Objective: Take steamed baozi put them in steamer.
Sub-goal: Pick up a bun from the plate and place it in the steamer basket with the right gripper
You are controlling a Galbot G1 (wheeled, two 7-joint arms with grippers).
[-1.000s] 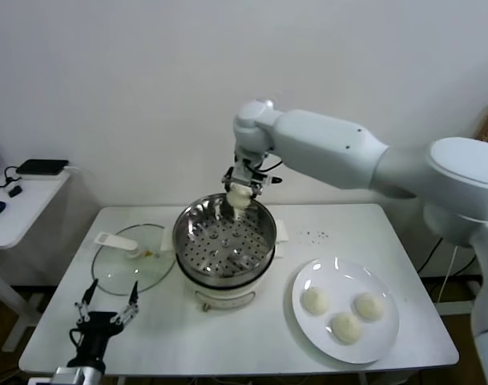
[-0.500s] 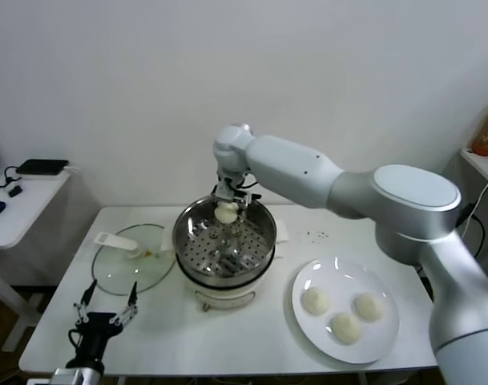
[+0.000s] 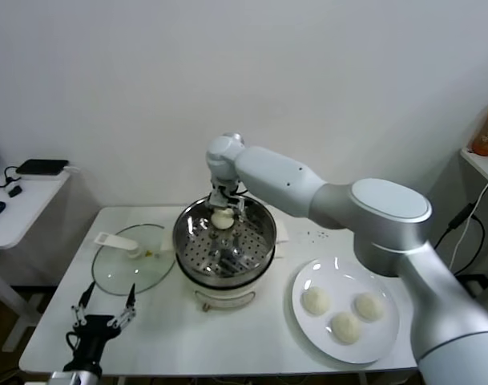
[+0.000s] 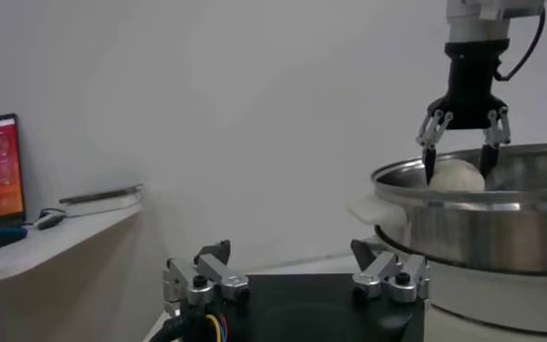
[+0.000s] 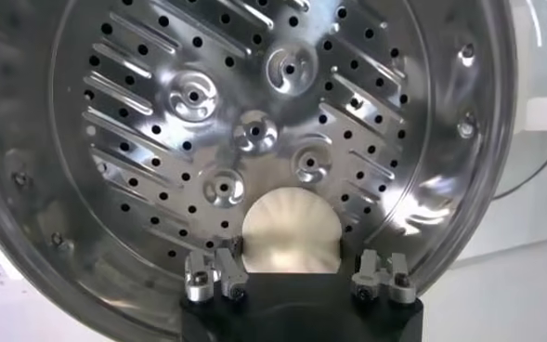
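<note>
Cream-white baozi (image 3: 222,219); shiny steel steamer (image 3: 224,241), perforated tray; white plate (image 3: 344,298).

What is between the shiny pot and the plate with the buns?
Nothing: in the head view, only bare white table lies between the steamer and the plate holding three baozi.

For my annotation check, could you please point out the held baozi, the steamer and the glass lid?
held baozi (image 3: 222,219), head view, its rounded top.
steamer (image 3: 185,250), head view, its steel rim.
glass lid (image 3: 119,273), head view, bare glass.
</note>
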